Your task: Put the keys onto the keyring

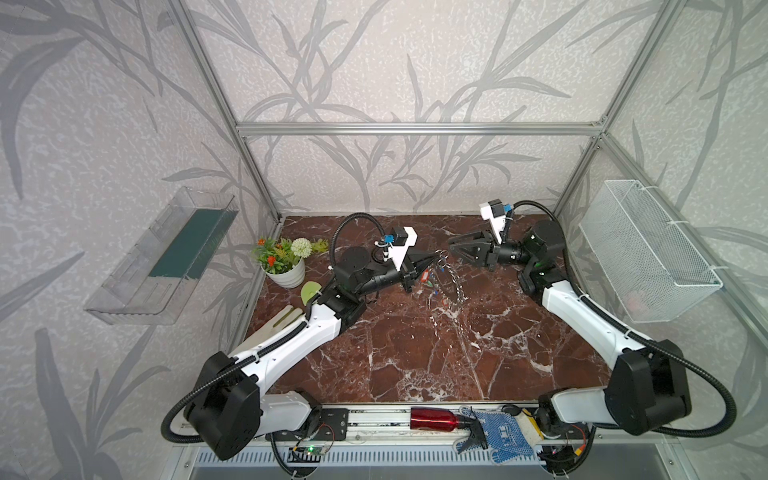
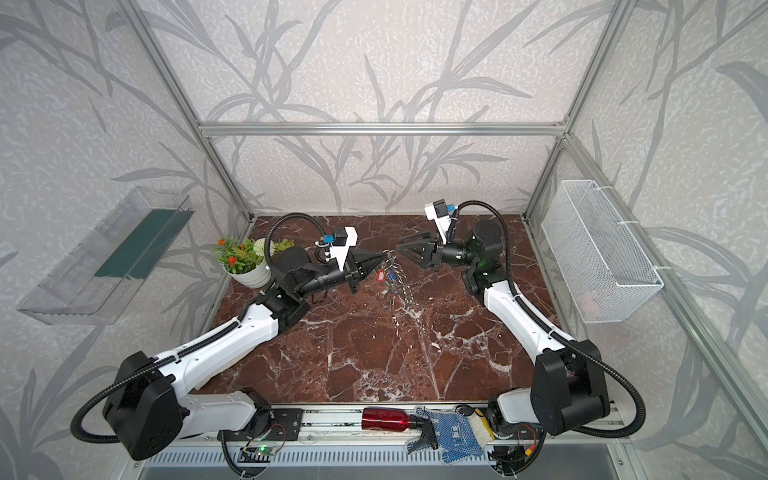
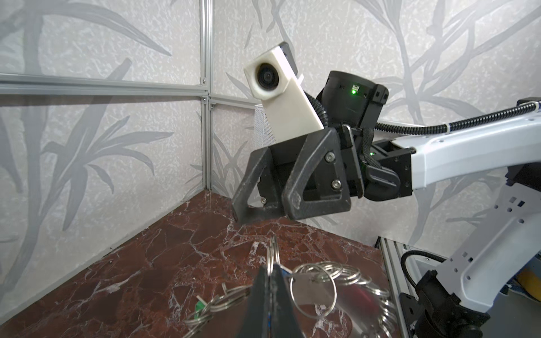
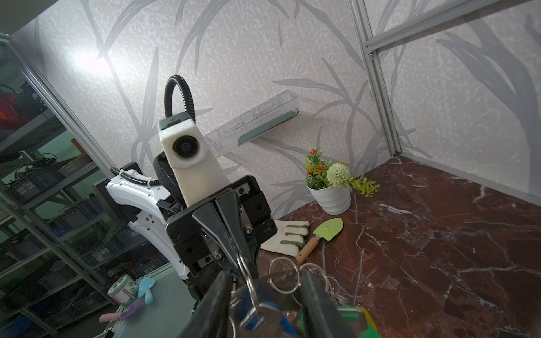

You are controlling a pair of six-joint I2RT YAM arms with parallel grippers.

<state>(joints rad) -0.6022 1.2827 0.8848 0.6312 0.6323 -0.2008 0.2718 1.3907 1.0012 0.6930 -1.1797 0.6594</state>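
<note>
Pinches the rim of the keyring [image 1: 455, 282] in the left claw [image 1: 433, 258], with jaws pressed fully together. Holds it clear of the worktop [image 1: 415, 353], toward the far edge and roughly midway between the side edges, hanging tilted downward from the grip. Carries keys [image 1: 427, 279] with red, green and blue tags dangling beneath. Faces it with the right claw [image 1: 452, 248], partly parted and gripping nothing, tips just beside the ring's top. Shows, in the right wrist view, a blue-tagged key framed between those parted fingers [image 4: 215, 303].
</note>
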